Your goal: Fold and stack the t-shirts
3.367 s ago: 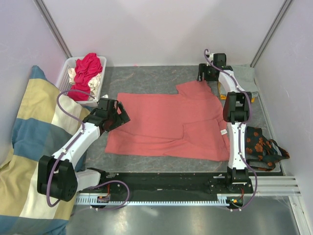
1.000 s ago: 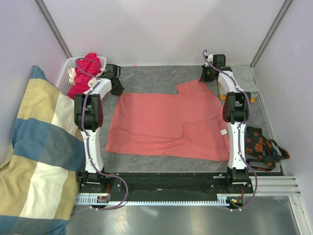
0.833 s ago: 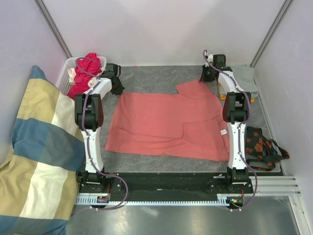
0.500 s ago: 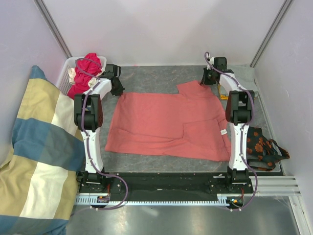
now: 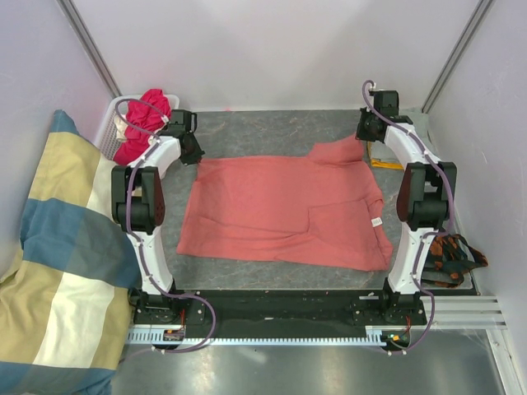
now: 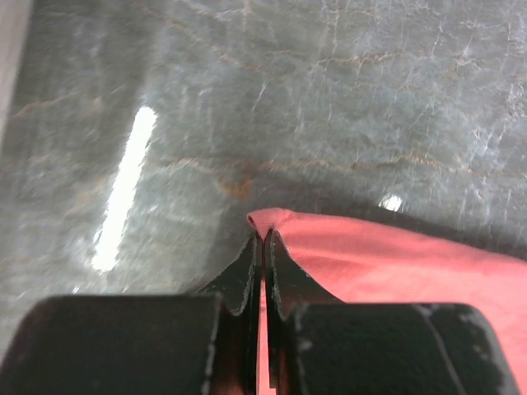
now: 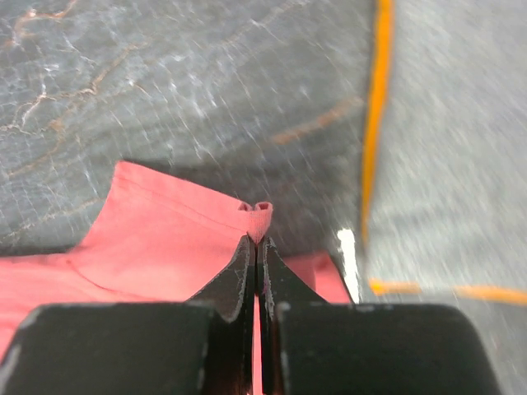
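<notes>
A salmon-pink cotton t-shirt (image 5: pixel 284 210) is lying spread across the middle of the grey marbled table (image 5: pixel 263 127). The left gripper (image 6: pixel 263 240) is pinching its far left corner, and the right gripper (image 7: pixel 256 240) is pinching its far right corner. Behind and left of the shirt, a white plastic lattice basket (image 5: pixel 109 132) is standing, with a crumpled magenta-red tee (image 5: pixel 142 123) lying in it. A big striped fabric cushion (image 5: pixel 58 247) is leaning along the table's left side. A dark flower-patterned cloth (image 5: pixel 449 251) is lying at the table's near right edge.
</notes>
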Tool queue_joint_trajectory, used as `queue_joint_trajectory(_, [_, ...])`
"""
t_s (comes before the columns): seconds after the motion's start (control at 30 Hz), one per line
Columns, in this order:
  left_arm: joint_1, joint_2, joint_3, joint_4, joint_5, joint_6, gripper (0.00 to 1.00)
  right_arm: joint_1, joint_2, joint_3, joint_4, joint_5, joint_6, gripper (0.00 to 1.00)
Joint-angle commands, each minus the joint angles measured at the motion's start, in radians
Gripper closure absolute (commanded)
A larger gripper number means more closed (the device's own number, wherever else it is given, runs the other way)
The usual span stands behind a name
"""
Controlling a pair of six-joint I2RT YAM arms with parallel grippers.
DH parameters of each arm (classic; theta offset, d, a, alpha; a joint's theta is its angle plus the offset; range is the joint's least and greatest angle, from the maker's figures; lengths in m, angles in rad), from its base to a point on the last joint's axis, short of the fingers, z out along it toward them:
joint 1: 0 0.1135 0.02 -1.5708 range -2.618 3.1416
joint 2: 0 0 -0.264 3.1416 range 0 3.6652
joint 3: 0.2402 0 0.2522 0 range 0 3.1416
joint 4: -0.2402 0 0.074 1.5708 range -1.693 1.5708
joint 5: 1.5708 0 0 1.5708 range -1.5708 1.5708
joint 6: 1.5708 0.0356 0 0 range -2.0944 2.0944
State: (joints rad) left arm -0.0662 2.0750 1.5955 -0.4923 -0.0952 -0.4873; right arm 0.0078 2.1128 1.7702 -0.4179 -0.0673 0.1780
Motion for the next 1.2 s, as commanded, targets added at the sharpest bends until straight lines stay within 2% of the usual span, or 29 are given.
queue_joint_trajectory(0.0, [0.025, -0.111, -0.063, 0.023, -0.041, 0.036, 0.98, -0.003, -0.126, -0.104, 0.013, 0.124, 0.060, 1.00])
queue_joint_trajectory(0.3, [0.029, -0.211, -0.166, 0.021, -0.060, 0.039, 0.98, -0.005, -0.309, -0.293, -0.018, 0.233, 0.124, 1.00])
queue_joint_trajectory(0.6, [0.029, -0.381, -0.291, -0.009, -0.066, 0.033, 0.98, -0.003, -0.511, -0.466, -0.059, 0.262, 0.193, 1.00])
queue_joint_trajectory(1.17, [0.029, -0.561, -0.537, -0.061, -0.066, 0.016, 0.98, -0.005, -0.849, -0.816, -0.142, 0.155, 0.236, 1.00])
